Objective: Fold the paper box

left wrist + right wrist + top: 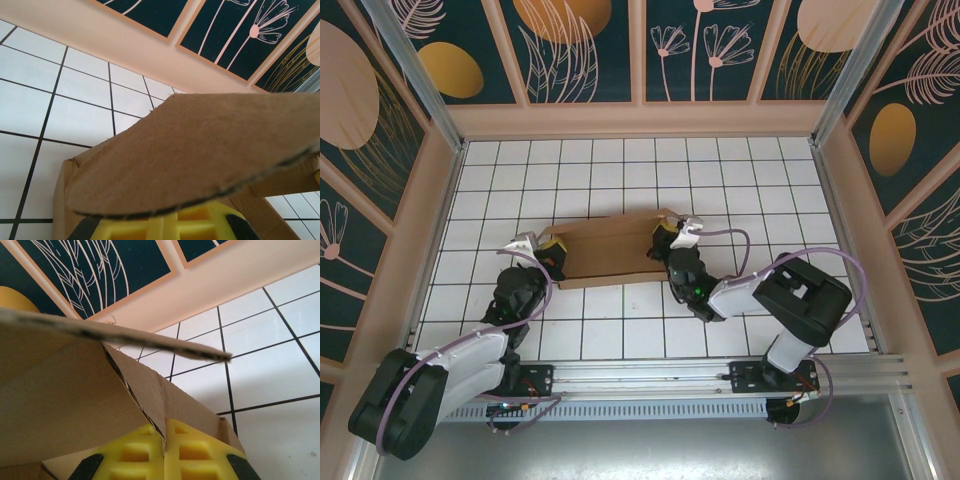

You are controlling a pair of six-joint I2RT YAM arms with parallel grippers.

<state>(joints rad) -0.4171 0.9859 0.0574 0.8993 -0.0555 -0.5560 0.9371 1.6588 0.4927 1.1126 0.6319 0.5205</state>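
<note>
The left arm point(470, 352), at seven o'clock, and the right arm point(800, 300), at four o'clock, are black with silver-white shells; lilac cables point(820, 251) loop along them, and the finger pads point(200, 457) are yellow.

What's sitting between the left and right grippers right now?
The paper box lies between them, running from the left gripper to the right gripper. The top external view shows this.

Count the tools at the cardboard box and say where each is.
2. The left tool sits at the paper box's left end; the right tool pinches its right end.
</note>
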